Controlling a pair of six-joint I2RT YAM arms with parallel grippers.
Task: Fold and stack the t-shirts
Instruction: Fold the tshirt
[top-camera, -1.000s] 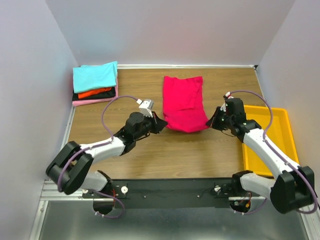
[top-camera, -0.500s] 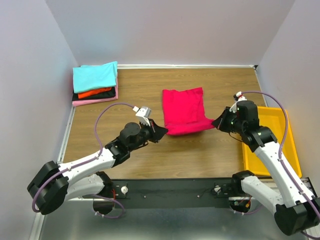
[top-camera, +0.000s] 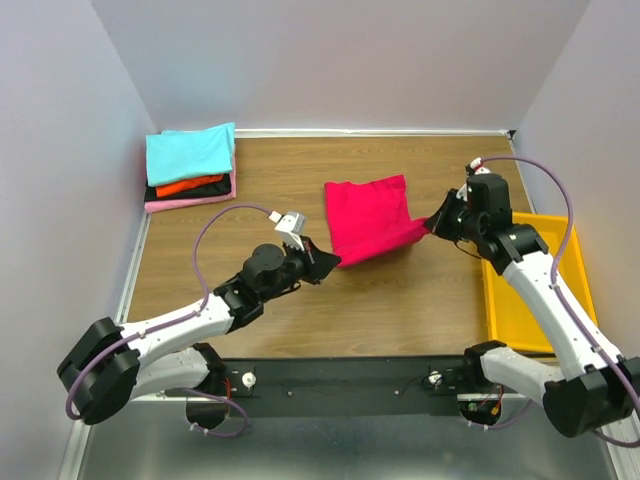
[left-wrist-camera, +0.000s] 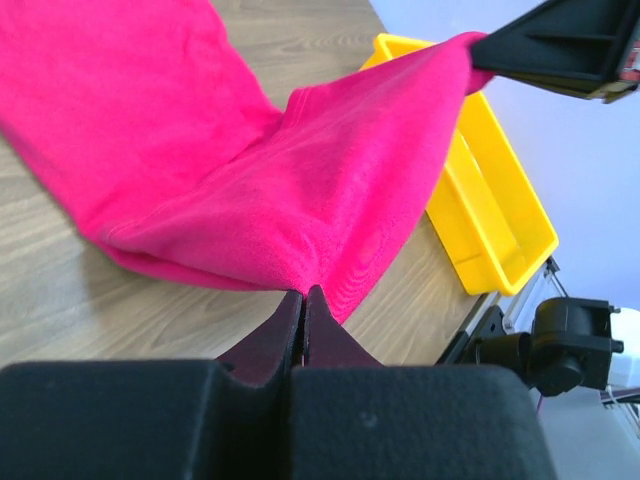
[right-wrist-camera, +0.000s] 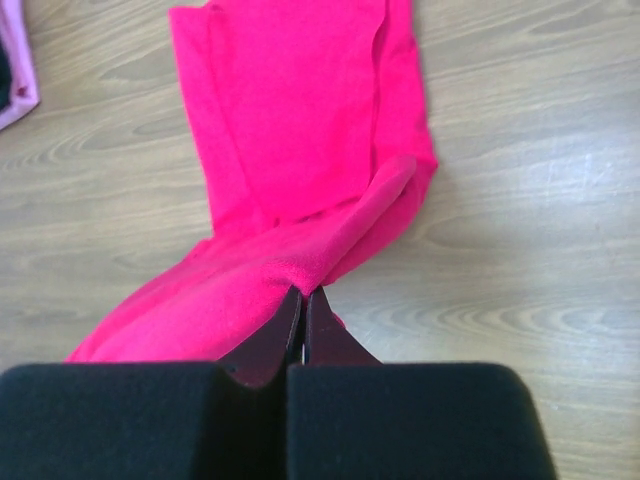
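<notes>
A crimson t-shirt (top-camera: 368, 218) lies mid-table, its near hem lifted off the wood and stretched between both grippers. My left gripper (top-camera: 330, 262) is shut on the hem's left corner; in the left wrist view the cloth (left-wrist-camera: 300, 170) rises from the pinched tips (left-wrist-camera: 304, 292). My right gripper (top-camera: 432, 226) is shut on the right corner, cloth (right-wrist-camera: 300, 150) fanning out from its tips (right-wrist-camera: 304, 291). A stack of folded t-shirts, cyan (top-camera: 190, 152) over orange-red (top-camera: 188, 185), black and pink (top-camera: 185, 202), sits at the back left.
A yellow plastic bin (top-camera: 558, 300) stands along the table's right edge, also seen in the left wrist view (left-wrist-camera: 500, 200). Walls close in the table at the left, back and right. Bare wood (top-camera: 400, 300) lies in front of the shirt.
Both grippers have lifted the shirt's near hem and carried it up and away from the table; the right gripper moved back and higher, and the lower half of the shirt now hangs taut.
</notes>
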